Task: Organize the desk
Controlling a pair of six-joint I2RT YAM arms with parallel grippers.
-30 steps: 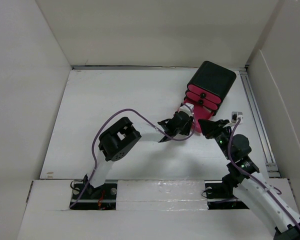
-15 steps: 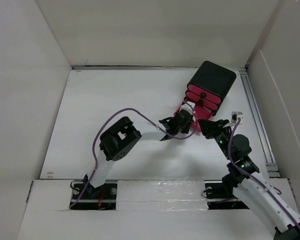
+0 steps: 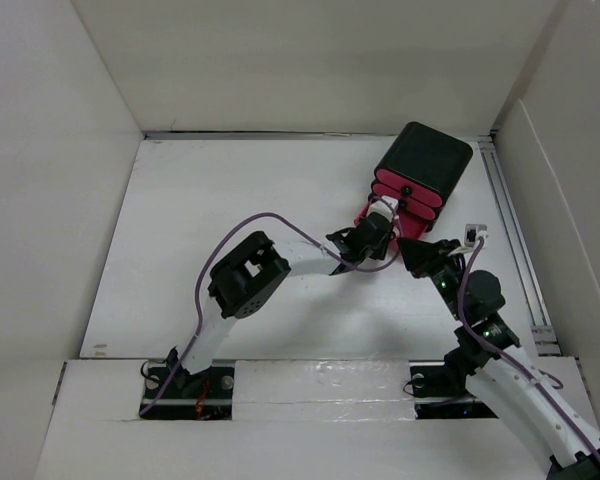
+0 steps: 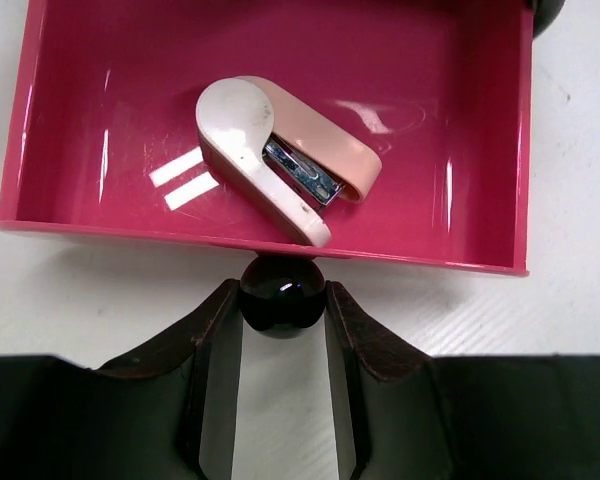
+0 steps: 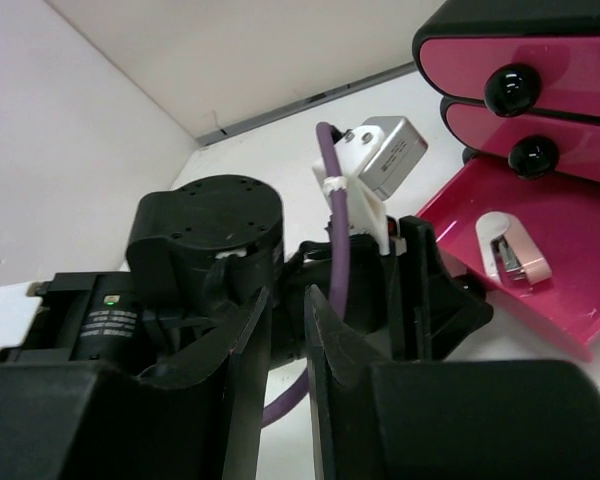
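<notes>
Plain matte white desk [image 3: 230,200]; left pincer [image 4: 283,290] clamps the black knob [image 4: 283,297] of the pink drawer [image 4: 410,170]; right pincer [image 5: 288,310] narrow, empty.

Left gripper [image 4: 283,300] has its jaws pinched on the black knob [image 4: 282,293], one finger [image 4: 215,325] on each side. Just past the tips is the open pink drawer [image 4: 270,246], with a white-and-peach stapler [image 4: 280,155] lying at an angle inside. White desk [image 4: 100,300] under the jaws.
</notes>
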